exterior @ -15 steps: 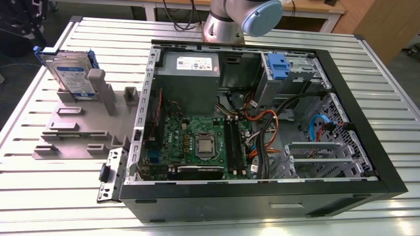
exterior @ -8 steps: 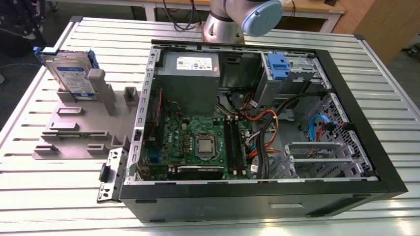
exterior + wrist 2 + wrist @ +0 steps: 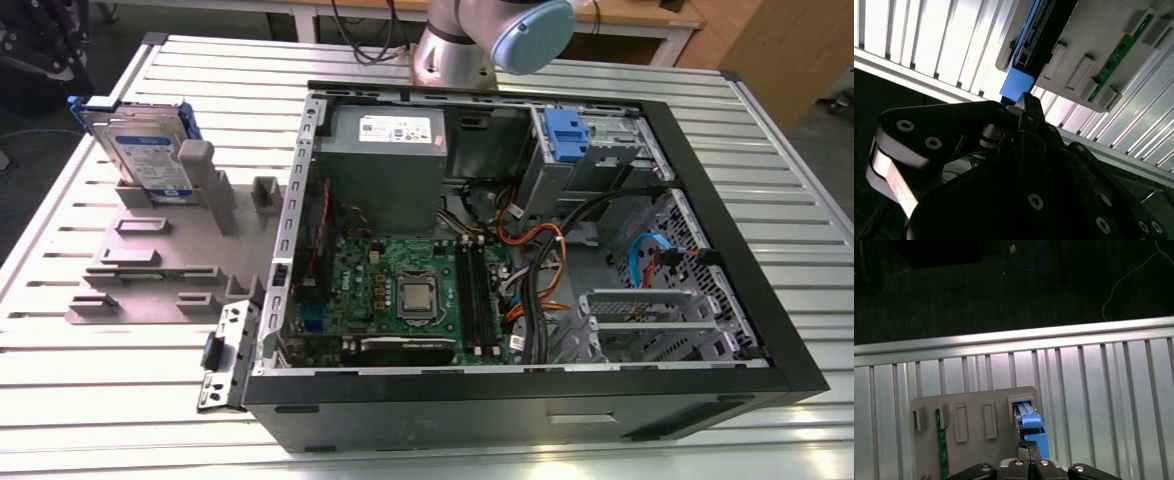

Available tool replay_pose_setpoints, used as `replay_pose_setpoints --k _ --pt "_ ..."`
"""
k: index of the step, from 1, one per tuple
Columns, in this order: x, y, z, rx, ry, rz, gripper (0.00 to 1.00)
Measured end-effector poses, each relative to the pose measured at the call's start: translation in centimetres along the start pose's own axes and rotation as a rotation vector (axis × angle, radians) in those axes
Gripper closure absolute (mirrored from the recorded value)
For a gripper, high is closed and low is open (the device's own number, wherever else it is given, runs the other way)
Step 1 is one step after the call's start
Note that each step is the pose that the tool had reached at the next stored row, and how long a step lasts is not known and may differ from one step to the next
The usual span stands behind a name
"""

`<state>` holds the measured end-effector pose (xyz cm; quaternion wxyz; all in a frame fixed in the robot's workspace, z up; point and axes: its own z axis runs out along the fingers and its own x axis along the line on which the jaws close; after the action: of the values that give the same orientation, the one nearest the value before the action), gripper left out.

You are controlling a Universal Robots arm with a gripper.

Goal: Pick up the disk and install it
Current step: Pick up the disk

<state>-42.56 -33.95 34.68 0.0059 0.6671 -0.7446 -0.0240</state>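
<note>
Both fingers [image 3: 1025, 455] together, empty, over the edge-on disk [image 3: 1030, 426], its lower part hidden by the grey holder [image 3: 974, 450].

I am watching a slatted metal table [image 3: 120, 400], and it is carrying two things directly. An open black computer case [image 3: 534, 405] is lying on its side and is taking up most of the surface. Just beside the case, on the exterior view's left, a flat grey holder plate [image 3: 147, 250] is lying on the slats. In both wrist views this plate [image 3: 974, 440] [image 3: 1089, 30] is resting on the ribbed table [image 3: 1104, 380] [image 3: 929, 40], and bare slats are running past it on the side away from the case.
</note>
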Motion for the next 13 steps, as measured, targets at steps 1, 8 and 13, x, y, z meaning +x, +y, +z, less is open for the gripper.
replay_pose_setpoints --k 1,8,13 --pt "-0.06 -0.04 0.01 0.0002 0.0004 0.0 0.89" --pt "-0.3 -0.27 0.06 0.0003 0.0021 -0.006 0.77" --pt "-0.37 -0.31 0.15 0.0027 0.0027 -0.008 0.59"
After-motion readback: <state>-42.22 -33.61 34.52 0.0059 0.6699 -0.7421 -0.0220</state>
